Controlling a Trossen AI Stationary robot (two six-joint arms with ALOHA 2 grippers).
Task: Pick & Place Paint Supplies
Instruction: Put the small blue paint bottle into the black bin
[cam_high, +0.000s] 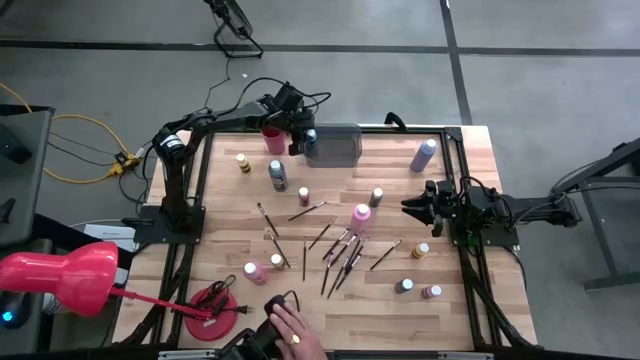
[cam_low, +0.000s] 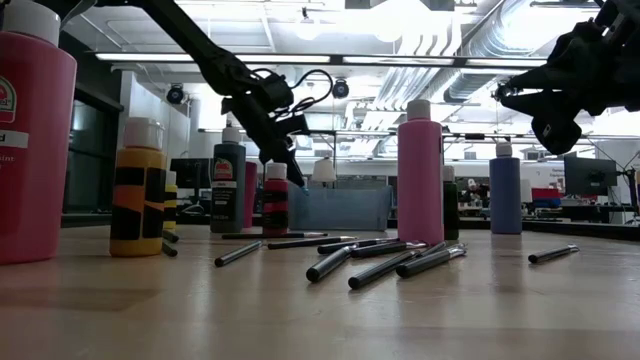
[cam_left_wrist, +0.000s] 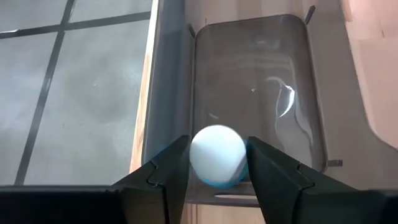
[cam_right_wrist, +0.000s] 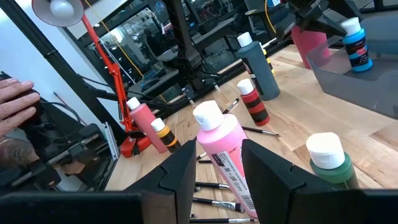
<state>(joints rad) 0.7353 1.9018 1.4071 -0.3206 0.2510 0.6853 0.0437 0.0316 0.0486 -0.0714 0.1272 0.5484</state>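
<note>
My left gripper (cam_left_wrist: 217, 155) is at the table's far edge, over the near-left end of the grey tray (cam_left_wrist: 261, 74), with a blue paint bottle (cam_right_wrist: 357, 43) with a white cap between its fingers. My right gripper (cam_right_wrist: 217, 155) waits open and level at the table's right side (cam_high: 408, 205), touching nothing. Loose paint bottles stand upright on their bases: a tall pink one (cam_high: 361, 215), a lavender one (cam_high: 424, 154), a dark one (cam_high: 278, 174). Thin dark-handled brushes (cam_high: 340, 250) lie flat mid-table. My left gripper has the blue bottle's white cap (cam_left_wrist: 198, 155) between its two fingers, one on each side. The fingers slant down from the table's left. The bottle is nearly upright over the tray's end; whether its base rests in the tray I cannot tell.
A pink cup (cam_high: 273, 138) stands just left of the tray. A person's hand (cam_high: 295, 325) rests at the near edge beside a red lamp base (cam_high: 215, 300). More small bottles stand at the near right (cam_high: 420, 250) and near left (cam_high: 255, 272).
</note>
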